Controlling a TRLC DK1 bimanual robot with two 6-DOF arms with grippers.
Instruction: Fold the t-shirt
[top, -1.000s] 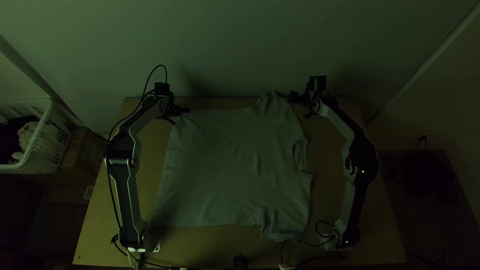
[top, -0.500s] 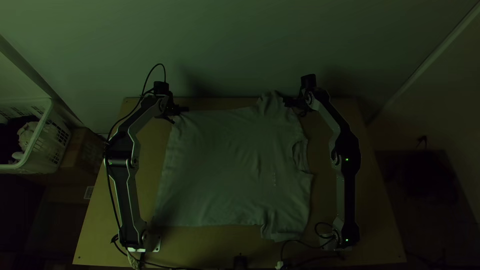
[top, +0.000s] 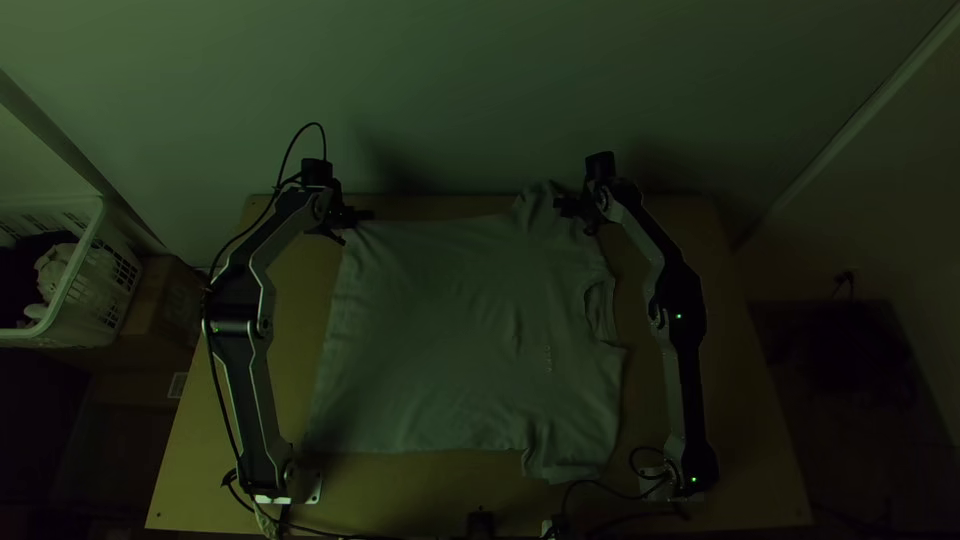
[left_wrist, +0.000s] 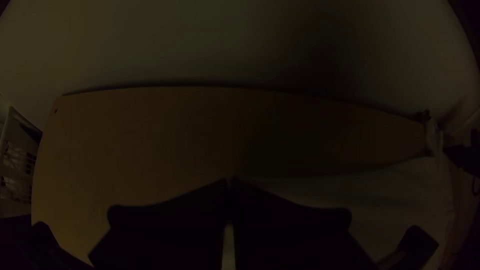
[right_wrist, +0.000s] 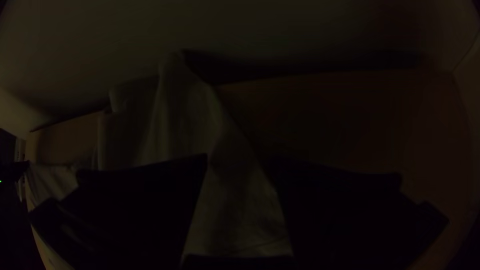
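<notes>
Left end effector (left_wrist: 230, 184) pinched together, apparently on the hem corner (top: 357, 236) at eleven o'clock; right end effector (right_wrist: 241, 162) apart, astride the sleeve (top: 541, 208) at one. The t-shirt (top: 450, 330) lies spread mid-surface (top: 740, 450), collar (top: 600, 310) towards three. It should handle light and limp; both layers need catching near the shoulder, lest one slip.
</notes>
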